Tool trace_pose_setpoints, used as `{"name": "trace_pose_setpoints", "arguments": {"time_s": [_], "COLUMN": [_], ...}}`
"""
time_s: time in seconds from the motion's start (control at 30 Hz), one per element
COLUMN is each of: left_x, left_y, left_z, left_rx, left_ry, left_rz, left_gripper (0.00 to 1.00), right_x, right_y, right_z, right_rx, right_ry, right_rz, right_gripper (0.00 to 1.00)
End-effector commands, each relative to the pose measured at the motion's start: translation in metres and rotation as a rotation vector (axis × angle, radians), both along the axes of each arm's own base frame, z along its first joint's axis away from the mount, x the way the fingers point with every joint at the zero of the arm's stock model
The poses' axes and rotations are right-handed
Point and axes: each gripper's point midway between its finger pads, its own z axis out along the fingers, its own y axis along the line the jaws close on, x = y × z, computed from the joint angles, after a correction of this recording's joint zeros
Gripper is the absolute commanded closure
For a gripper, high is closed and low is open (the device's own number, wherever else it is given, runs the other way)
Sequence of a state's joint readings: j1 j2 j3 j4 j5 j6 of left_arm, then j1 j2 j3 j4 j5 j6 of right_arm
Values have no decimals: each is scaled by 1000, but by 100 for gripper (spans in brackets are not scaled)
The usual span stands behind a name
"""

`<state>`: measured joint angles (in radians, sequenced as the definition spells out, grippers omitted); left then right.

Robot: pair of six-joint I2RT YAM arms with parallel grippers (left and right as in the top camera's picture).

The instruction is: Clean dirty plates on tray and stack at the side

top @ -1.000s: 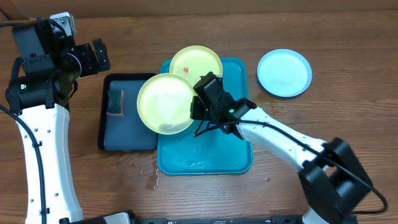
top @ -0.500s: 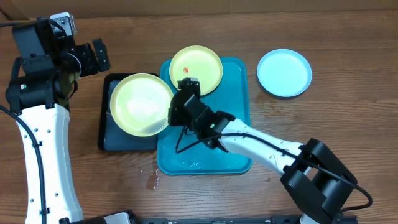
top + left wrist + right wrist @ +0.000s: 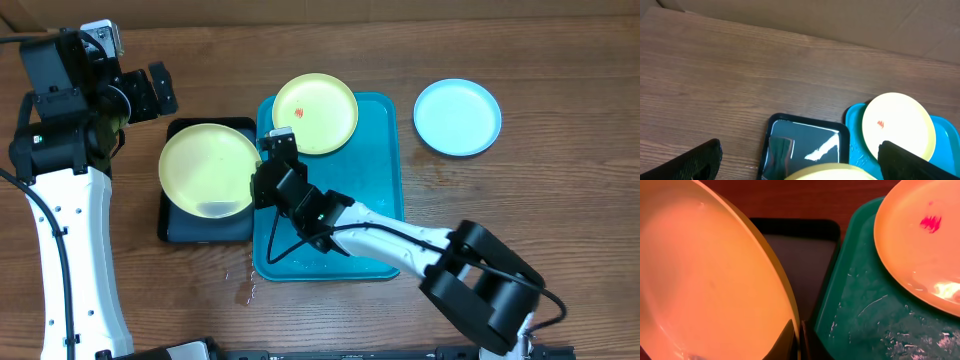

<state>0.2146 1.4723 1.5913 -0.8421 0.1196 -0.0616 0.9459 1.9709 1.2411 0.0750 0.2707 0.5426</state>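
1. Right gripper point(image 3: 258, 182): you will find its fingers point(image 3: 790, 341) pinched onto the right rim of one pale yellow-green plate point(image 3: 205, 168).
2. This plate sits over the dark tray point(image 3: 185, 230), just left of the teal tray point(image 3: 388, 215). You cannot tell whether the plate rests on the dark tray or hangs above it.
3. Left gripper point(image 3: 165, 92): its fingers are spread wide and hold nothing. It is at the far left, above the table point(image 3: 560, 200), just beyond the dark tray's far left corner.
4. Find the second yellow-green plate point(image 3: 315, 113), which has a red smear, at the far end of the teal tray, overlapping its far rim.
5. Find the light blue plate point(image 3: 457, 117) on the table, right of the teal tray and apart from it.
6. Note the wet streaks on the teal tray's floor.
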Motion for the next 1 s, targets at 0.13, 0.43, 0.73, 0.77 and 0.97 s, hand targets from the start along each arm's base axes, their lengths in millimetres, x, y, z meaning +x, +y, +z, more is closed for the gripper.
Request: {"name": "trace_pose_setpoints", "arguments": {"time_s": [0.13, 0.43, 0.73, 0.77, 0.97], "left_x": [2, 2, 2, 2, 2], "left_y": [-3, -3, -3, -3, -3], "left_z": [0, 0, 0, 0, 0], "left_rx": [-18, -18, -18, -18, -18], "left_ry": [-2, -2, -2, -2, -1], "left_rz": [0, 0, 0, 1, 1], "left_gripper": [0, 0, 0, 0, 0], "right_x": [17, 28, 23, 22, 14], "right_y": [16, 32, 46, 48, 56], "right_z": [30, 78, 106, 108, 124], "right_rx": [-38, -136, -170, -179, -215], "right_ry": [-187, -487, -671, -693, -803], "right_rz": [59, 188, 285, 294, 327], "right_gripper": [96, 96, 96, 96, 96]}}
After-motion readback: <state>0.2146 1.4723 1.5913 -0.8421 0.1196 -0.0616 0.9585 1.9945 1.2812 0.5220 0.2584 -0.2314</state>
